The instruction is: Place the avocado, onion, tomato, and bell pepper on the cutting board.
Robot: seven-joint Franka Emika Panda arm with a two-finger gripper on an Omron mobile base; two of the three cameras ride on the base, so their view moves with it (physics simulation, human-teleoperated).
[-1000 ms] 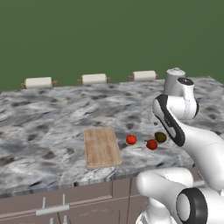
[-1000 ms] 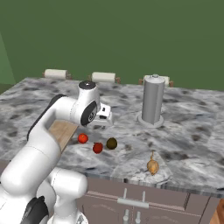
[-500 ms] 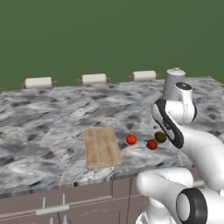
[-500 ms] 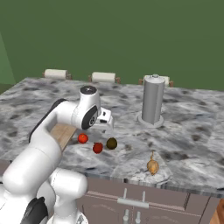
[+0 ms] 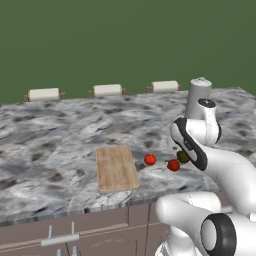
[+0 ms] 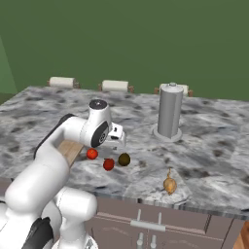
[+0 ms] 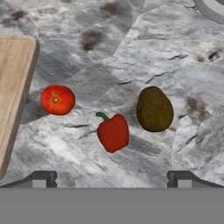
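On the marble counter lie a dark green avocado [image 7: 154,109] [image 6: 124,159] [image 5: 183,157], a red bell pepper [image 7: 113,132] [image 6: 109,164] [image 5: 173,165] and a round tomato [image 7: 57,99] [image 6: 92,154] [image 5: 150,159]. The light wooden cutting board [image 5: 116,168] [image 7: 11,87] [image 6: 70,150] lies bare just left of them. A tan onion [image 6: 169,184] sits apart near the counter's front edge, to the right. My gripper [image 6: 118,144] [image 7: 112,180] hangs open above the pepper and avocado, touching nothing.
A tall metal canister [image 6: 170,112] [image 5: 200,97] stands behind the vegetables on the right. Several white stool backs [image 5: 44,94] line the back of the counter. The counter's front edge runs close below the board.
The hand has come down toward the vegetables, with its jaws staying open. The vegetables and board have not moved.
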